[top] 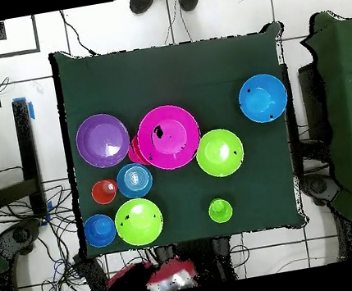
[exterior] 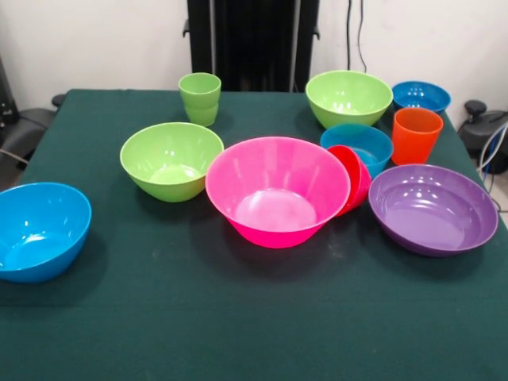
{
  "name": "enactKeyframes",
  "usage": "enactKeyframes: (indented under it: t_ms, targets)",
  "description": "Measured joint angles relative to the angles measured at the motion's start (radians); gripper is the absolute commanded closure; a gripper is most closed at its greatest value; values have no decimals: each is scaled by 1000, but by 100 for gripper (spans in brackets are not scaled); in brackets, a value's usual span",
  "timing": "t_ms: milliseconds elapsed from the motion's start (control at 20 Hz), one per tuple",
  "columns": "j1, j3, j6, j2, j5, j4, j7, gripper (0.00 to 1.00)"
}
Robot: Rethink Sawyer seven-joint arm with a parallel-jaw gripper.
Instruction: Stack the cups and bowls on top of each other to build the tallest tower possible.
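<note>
Nearest on the counter [exterior: 238, 333], the blue bowl [exterior: 40, 230], pink bowl [exterior: 276, 190] and purple bowl [exterior: 432, 208] look light, stiff and slick, best pinched at a rim; farther back, the green cup [exterior: 200, 98] likewise. No writing shows. The gripper is out of sight.

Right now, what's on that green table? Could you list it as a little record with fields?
surface: table under a dark green cloth
cups: light green cup and orange cup, both upright
largest bowl: pink bowl, mid-table
tilted: small red-pink bowl, leaning against the pink bowl
green bowls: two
blue bowls: three
purple bowl, wide and shallow
stacked so far: nothing
robot gripper: not in view
</note>
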Motion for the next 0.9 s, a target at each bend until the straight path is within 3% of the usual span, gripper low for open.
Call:
enactKeyframes:
  t_ms: [200,600,800,900]
  targets:
    - [-67,14,196,-15,2,-193,0,100]
    - [-186,51,383,-15,14,-432,0,100]
    - [-285,104,509,10,15,-615,-6,100]
    - [-359,141,622,50,16,-773,-30,100]
